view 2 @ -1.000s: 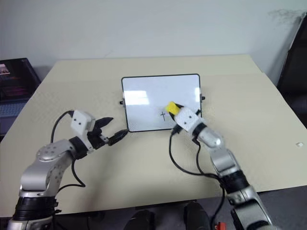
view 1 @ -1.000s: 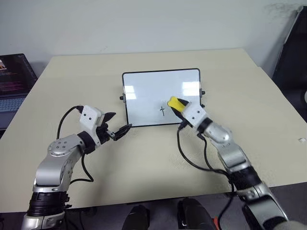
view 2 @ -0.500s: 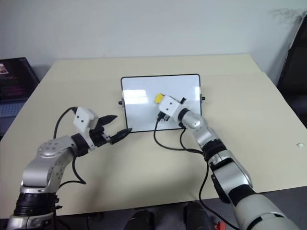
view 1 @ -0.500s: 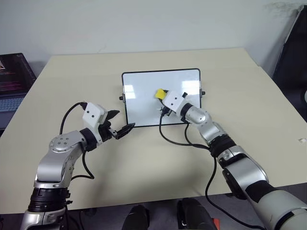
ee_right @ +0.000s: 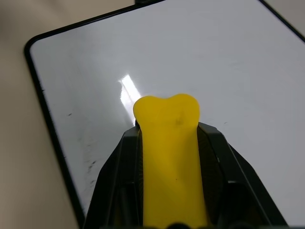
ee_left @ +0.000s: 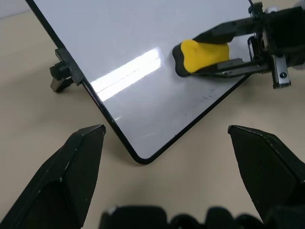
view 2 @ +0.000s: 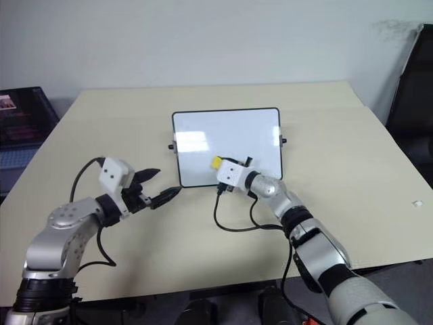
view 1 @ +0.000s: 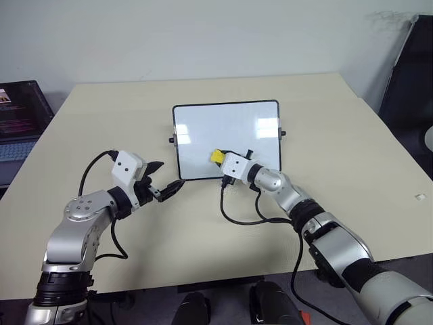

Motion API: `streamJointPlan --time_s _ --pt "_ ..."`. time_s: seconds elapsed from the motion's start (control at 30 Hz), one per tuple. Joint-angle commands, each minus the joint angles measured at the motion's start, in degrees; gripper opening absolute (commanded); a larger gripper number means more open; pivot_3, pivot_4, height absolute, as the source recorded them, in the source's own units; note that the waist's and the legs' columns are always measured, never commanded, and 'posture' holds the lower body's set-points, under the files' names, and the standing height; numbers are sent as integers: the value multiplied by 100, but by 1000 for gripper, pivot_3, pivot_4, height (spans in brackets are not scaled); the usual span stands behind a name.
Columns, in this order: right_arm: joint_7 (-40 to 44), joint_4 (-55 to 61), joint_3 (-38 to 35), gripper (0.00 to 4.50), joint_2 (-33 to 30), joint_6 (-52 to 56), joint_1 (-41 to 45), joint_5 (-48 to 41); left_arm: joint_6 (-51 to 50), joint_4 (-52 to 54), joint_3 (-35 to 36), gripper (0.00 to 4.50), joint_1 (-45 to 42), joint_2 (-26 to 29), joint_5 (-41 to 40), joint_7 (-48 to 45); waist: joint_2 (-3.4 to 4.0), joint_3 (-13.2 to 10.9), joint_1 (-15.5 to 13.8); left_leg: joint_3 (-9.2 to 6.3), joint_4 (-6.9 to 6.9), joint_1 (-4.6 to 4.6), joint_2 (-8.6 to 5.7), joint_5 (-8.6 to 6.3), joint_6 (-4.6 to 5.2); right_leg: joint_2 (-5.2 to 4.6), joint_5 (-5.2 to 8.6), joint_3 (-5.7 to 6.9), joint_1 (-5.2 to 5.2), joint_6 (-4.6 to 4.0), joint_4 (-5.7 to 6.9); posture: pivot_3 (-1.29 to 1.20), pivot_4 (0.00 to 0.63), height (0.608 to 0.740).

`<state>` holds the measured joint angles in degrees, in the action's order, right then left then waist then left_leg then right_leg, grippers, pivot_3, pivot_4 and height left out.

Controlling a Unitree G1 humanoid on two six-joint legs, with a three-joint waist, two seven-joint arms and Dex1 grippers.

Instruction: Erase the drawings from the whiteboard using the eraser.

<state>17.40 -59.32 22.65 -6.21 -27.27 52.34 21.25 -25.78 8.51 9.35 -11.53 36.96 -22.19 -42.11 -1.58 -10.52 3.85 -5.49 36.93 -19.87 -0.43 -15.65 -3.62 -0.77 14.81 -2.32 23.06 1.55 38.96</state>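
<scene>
beige table [view 1: 352, 156] | right gripper [view 1: 218, 159] clamps eraser [view 1: 216, 157] on whiteboard [view 1: 223, 128] | left gripper [view 1: 166, 179] agape

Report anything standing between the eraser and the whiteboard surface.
Nothing visible does. The right gripper holds the eraser over the whiteboard near its lower edge, with bare board around it. The left gripper is open, off the board near its lower left corner.

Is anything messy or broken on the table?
Nothing broken or spilled. The whiteboard stands tilted and looks nearly clean; faint dark specks remain near one edge. The right gripper holds the yellow eraser on it.
</scene>
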Motion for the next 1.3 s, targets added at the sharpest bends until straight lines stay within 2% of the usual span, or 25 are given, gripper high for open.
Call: streamJointPlan --time_s 0.03,0.23,0.37,0.5,0.63,0.77,0.97,1.3 --pt "210 -277 159 1192 -128 34 -303 182 104 -23 161 4500 -48 100 -25 -61 -3 3 0 1 0 1 0 0 0 3 -2 -1 0 -2 0 0 150 740" --pt "127 141 121 1192 -176 -376 -248 117 93 -134 131 4500 -53 143 -54 -237 -3 3 -2 -2 1 2 2 1 0 22 -8 -3 2 -10 1 0 150 740" --pt "48 902 -170 1192 -223 -838 -71 -196 143 -233 170 4500 53 263 -54 -437 0 -4 -5 -1 -3 -14 4 1 0 25 -7 -5 18 -12 -3 0 150 740" --pt "-212 1323 -470 1192 -257 -848 201 -324 211 -315 200 4500 119 350 -51 -555 1 -5 13 -2 -10 -30 10 -1 -1 24 -21 -5 32 -39 -9 0 150 740" --pt "-977 926 -674 1192 -211 -392 719 -138 207 -297 107 4500 178 406 -59 -708 1 -5 11 -13 -9 -78 11 -1 -2 23 -23 -4 73 -44 -9 0 150 740" --pt "-1220 234 -595 1192 -67 10 1107 -22 204 -230 50 4500 201 376 -89 -768 1 -4 -8 -13 -12 -102 10 -1 -2 -4 -23 -4 98 -45 -8 0 150 740" --pt "-939 -474 -397 1192 345 140 1180 89 208 -220 2 4500 174 355 -78 -810 2 -5 9 -4 -23 -102 9 -1 -2 -5 -23 -2 104 -46 -11 0 150 740" --pt "-448 -516 21 1191 442 90 392 335 173 -119 0 4500 206 303 -148 -803 -4 0 68 -6 -17 -90 8 -1 -2 -4 -22 0 93 -45 -3 0 150 740"
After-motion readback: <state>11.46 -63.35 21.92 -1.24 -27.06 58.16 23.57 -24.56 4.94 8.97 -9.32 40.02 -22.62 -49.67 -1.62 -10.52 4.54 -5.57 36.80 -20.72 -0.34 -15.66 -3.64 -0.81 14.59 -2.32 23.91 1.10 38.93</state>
